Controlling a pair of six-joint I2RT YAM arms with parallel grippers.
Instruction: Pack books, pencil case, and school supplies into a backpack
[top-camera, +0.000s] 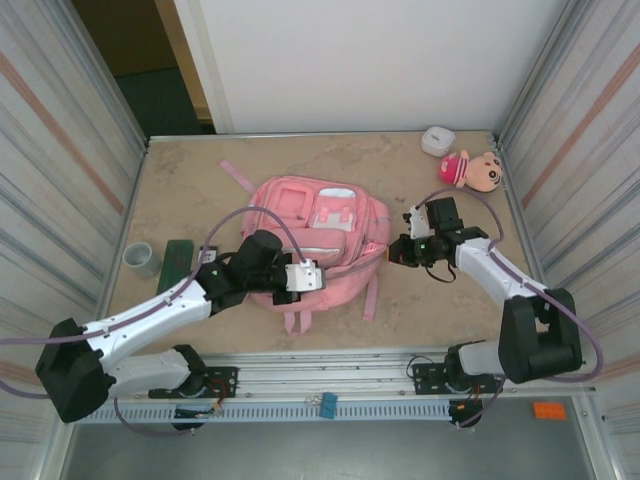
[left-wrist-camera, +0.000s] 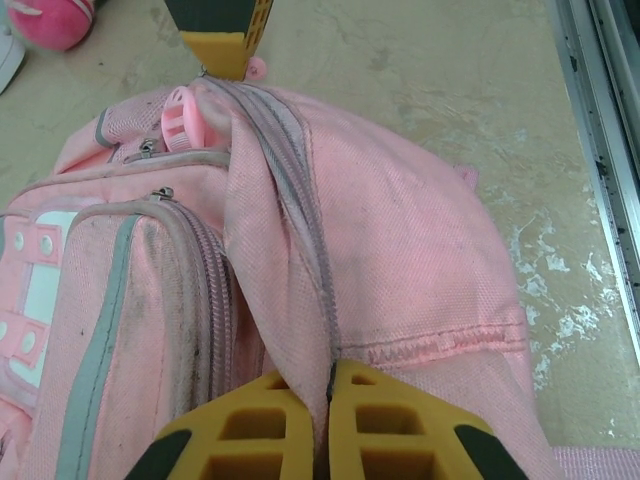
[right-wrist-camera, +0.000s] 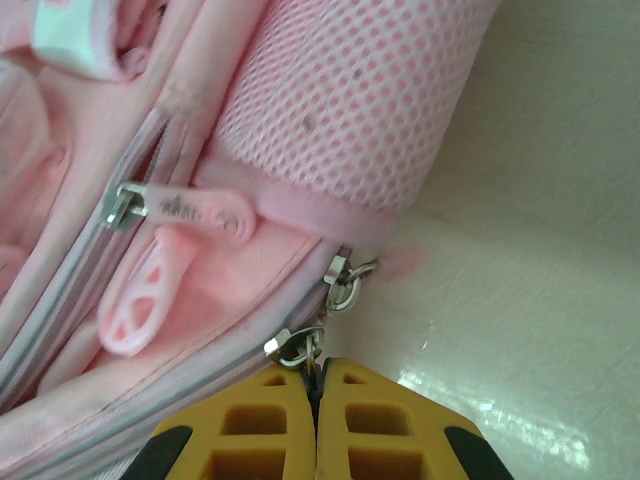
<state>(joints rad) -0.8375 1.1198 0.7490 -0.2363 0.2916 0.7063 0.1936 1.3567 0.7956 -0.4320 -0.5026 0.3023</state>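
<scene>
top view steeply down, wrist views close on the backpack (top-camera: 318, 222) (shared)

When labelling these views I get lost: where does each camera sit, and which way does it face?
Top external: above and behind, looking down at the table; left arm, right arm show.
Left wrist: on the left arm, looking along the left gripper, shut on the backpack.
Right wrist: likewise; right gripper shut on a zipper pull.
Shared: the backpack.

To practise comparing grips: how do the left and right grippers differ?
The left gripper pinches fabric of the backpack along a zipper; the right gripper pinches a metal zipper pull. Left is at the bag's near end, right at its side. Both are shut.
</scene>
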